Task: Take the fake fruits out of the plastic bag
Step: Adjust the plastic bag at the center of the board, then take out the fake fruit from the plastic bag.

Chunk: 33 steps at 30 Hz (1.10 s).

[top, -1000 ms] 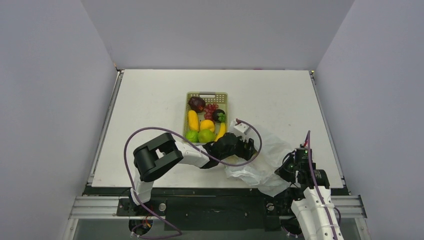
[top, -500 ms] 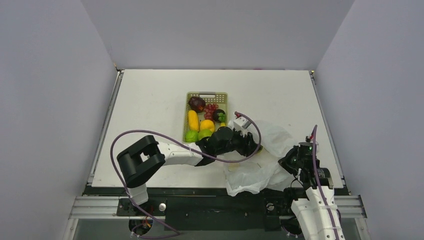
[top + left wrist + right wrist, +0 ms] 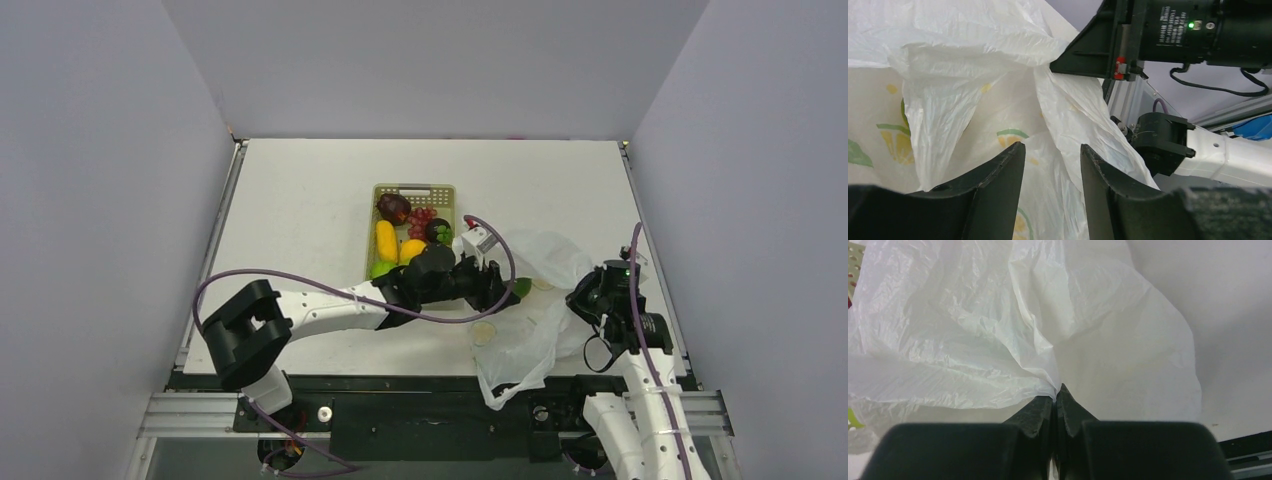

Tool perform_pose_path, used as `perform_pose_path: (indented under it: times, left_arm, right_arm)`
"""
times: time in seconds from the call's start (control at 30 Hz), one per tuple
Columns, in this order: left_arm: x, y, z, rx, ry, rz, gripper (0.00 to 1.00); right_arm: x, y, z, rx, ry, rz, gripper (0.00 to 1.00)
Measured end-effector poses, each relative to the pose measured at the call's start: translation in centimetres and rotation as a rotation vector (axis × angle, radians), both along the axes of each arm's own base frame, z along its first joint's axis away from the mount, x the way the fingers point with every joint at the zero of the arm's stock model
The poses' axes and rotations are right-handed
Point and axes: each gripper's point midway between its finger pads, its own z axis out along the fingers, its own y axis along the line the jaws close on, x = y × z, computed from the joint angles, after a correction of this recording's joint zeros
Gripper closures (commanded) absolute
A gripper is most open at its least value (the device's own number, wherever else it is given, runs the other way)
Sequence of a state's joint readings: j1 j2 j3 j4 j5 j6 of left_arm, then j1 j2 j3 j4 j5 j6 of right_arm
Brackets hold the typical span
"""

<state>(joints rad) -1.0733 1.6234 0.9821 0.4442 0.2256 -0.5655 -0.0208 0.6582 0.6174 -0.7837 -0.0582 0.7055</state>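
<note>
White table (image 3: 300, 200), right gripper (image 3: 1055, 392) pinching plastic bag (image 3: 545, 265); left gripper (image 3: 1053, 147) beside

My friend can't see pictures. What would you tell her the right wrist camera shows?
The right gripper is shut on a fold of a crinkly white bag that fills most of the view. White table shows on the right, and a bit of green basket peeks in at the top left.

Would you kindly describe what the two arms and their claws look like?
The left arm and right arm pair white links with black joints; a purple cable trails along each. The left claw and right claw have matte black, wedge-shaped fingers. A green light glows on the right wrist.
</note>
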Motion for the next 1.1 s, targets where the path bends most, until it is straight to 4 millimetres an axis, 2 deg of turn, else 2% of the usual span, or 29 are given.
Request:
perform_pose_path:
  times: [0.13, 0.3, 0.4, 0.43, 0.5, 0.63, 0.7, 0.9, 1.1]
  left_arm:
    - [1.0, -0.5, -1.8, 0.042, 0.006, 0.035, 0.56]
    - [2.5, -1.6, -6.5, 0.143, -0.01, 0.124, 0.51]
    - [3.1, -1.7, -9.3, 0.217, -0.04, 0.196, 0.39]
    - [3.4, -1.7, -9.8, 0.233, -0.055, 0.219, 0.36]
    - [4.2, -1.8, -10.6, 0.261, -0.09, 0.276, 0.23]
    - [6.1, -2.1, -11.0, 0.285, -0.162, 0.383, 0.08]
    - [7.1, -2.2, -10.9, 0.291, -0.202, 0.433, 0.03]
    - [9.2, -2.2, -10.1, 0.283, -0.304, 0.544, 0.03]
    - [10.9, -4.0, -10.0, 0.219, -0.392, 0.597, 0.03]
  right_arm:
    - [-0.3, 0.8, -0.3, 0.027, -0.008, 0.037, 1.0]
    - [-0.6, 1.3, -0.4, 0.043, -0.016, 0.061, 1.0]
    - [-0.7, 1.4, -0.5, 0.047, -0.013, 0.072, 1.0]
    - [-0.7, 1.4, -0.5, 0.048, -0.012, 0.073, 1.0]
    - [-0.7, 1.5, -0.5, 0.048, -0.01, 0.079, 1.0]
    - [-0.8, 1.6, -0.9, 0.049, 0.011, 0.091, 1.0]
    - [-0.8, 1.7, -1.1, 0.051, 0.023, 0.098, 1.0]
    - [-0.9, 1.8, -1.3, 0.05, 0.04, 0.108, 1.0]
    - [-1.0, 2.0, -1.5, 0.052, 0.051, 0.128, 1.0]
